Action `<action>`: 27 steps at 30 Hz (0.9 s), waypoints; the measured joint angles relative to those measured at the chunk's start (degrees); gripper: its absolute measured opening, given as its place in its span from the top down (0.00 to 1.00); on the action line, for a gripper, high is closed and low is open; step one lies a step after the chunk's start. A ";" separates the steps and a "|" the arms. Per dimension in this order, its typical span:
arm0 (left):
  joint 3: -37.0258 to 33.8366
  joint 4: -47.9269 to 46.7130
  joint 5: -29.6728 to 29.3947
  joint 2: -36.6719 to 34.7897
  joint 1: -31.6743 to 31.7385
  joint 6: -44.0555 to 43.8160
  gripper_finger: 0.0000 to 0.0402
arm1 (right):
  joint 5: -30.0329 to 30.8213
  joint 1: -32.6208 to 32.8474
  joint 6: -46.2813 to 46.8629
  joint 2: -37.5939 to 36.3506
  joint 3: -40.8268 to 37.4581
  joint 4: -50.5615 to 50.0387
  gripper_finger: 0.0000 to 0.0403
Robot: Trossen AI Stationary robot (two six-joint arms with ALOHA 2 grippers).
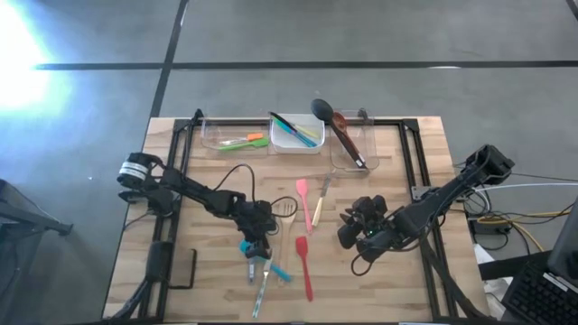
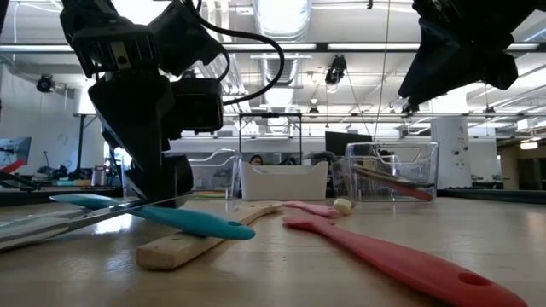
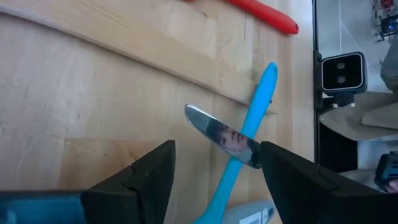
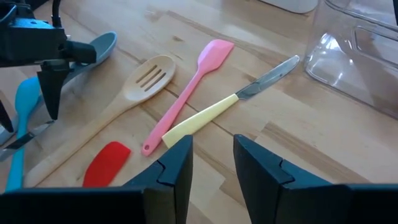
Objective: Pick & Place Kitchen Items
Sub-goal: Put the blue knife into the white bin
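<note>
Hovering low over the teal spatula [image 3: 252, 124], your left gripper [image 3: 214, 180] spreads its fingers wide around a steel knife blade [image 3: 221, 135] crossing that spatula, gripping nothing. Beyond the spatula, your right gripper [image 4: 211, 165] waits with fingers apart to the right of the yellow-handled knife [image 4: 214, 112].

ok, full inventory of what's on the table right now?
Clear tubs: two, far edge, left one holding green and orange utensils, right one a black ladle and brown spoon.
White tub: one, between them, utensils inside.
Pink spatula: one, centre.
Yellow-handled knife: one, beside it.
Slotted wooden spoon: one, centre-left.
Red spatula: one, near edge.
Teal utensil: one, under a metal knife.
Left gripper: open, over that knife.
Right gripper: narrowly open, near the yellow-handled knife.
</note>
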 joint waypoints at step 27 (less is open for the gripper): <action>6.40 0.27 -0.51 8.11 -0.07 -2.37 0.41 | 0.00 -0.02 -1.32 0.00 -0.17 0.78 0.76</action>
